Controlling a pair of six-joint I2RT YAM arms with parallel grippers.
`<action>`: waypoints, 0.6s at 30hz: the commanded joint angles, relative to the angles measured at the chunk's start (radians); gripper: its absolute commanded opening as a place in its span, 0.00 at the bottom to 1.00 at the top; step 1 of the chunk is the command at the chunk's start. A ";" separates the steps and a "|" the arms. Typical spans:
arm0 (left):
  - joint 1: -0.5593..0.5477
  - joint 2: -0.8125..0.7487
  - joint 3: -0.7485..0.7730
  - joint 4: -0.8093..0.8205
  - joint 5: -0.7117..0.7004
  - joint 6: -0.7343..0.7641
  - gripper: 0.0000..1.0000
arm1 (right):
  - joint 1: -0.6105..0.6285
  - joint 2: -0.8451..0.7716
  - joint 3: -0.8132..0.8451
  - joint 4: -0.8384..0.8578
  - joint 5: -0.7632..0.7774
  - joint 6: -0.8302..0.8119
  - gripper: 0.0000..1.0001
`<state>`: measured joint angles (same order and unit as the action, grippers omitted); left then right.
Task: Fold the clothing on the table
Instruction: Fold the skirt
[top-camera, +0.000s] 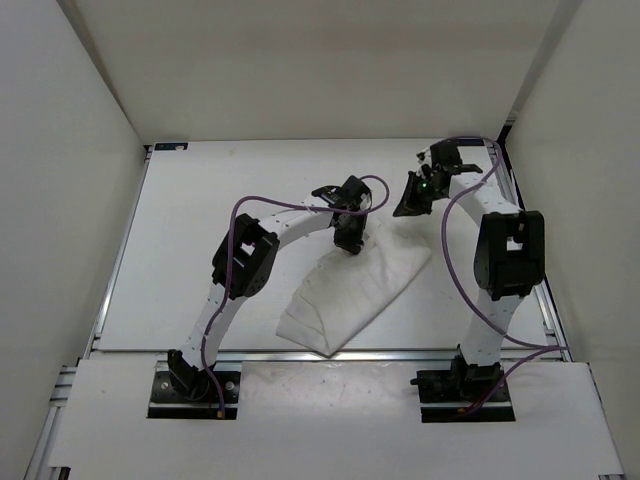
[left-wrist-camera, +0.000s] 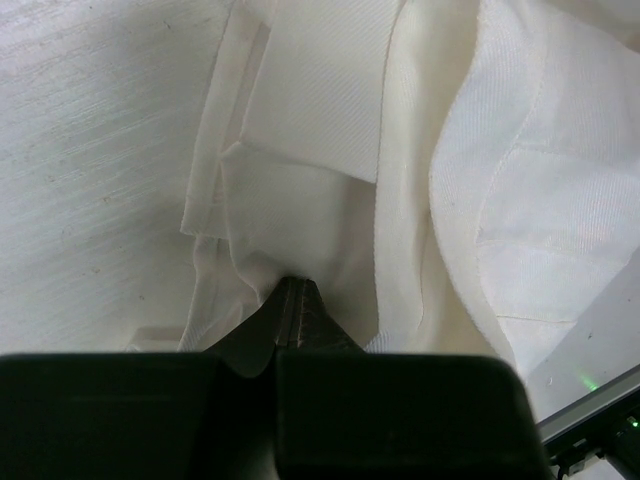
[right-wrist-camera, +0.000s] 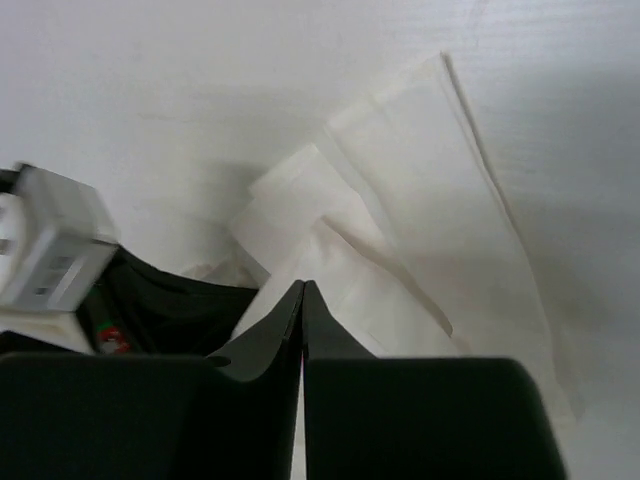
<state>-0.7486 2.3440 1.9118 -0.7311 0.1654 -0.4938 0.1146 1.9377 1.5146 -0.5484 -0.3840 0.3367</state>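
From above you see one piece of clothing (top-camera: 350, 295) on the counter (top-camera: 200, 250). It is a single white garment lying flat and slantwise between the two arms. Its near corner is close to the counter's near edge and its far end points toward the right. You have two arms, each with one purple cable. The left arm (top-camera: 240, 265) bends over so that the left fingers (top-camera: 348, 240) rest on the garment's far left edge. The right arm (top-camera: 508, 255) holds the right fingers (top-camera: 410, 203) above bare counter, just beyond the garment's far right corner and apart from it.

In your left wrist view, the left fingers (left-wrist-camera: 300, 320) are pressed together with a bunch of the clothing (left-wrist-camera: 320, 120) pinched at their tips, and the fabric puckers there. You can count several overlapping layers and hems running away from the tips, with bare counter (left-wrist-camera: 90, 150) on the left.

In your right wrist view, the right fingers (right-wrist-camera: 275, 335) stand narrow, the two tips meeting, with nothing visible between them. The clothing (right-wrist-camera: 430, 230) lies below and beyond them on the counter (right-wrist-camera: 150, 80), its folded layers fanning toward the right. At the left edge you see part of the left arm (right-wrist-camera: 160, 300), dark with one pale grey block.
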 joint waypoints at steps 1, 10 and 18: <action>0.012 -0.018 -0.019 -0.065 -0.026 0.014 0.00 | 0.031 0.030 -0.065 -0.051 0.033 -0.028 0.00; 0.061 -0.073 -0.011 -0.048 0.034 0.035 0.00 | 0.074 0.188 -0.021 -0.107 0.036 -0.016 0.00; 0.248 -0.472 -0.319 0.142 0.134 -0.026 0.54 | 0.092 0.234 -0.013 -0.136 0.076 -0.008 0.00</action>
<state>-0.5781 2.1265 1.6775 -0.6613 0.2653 -0.4980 0.1951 2.1178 1.4967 -0.6479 -0.3756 0.3374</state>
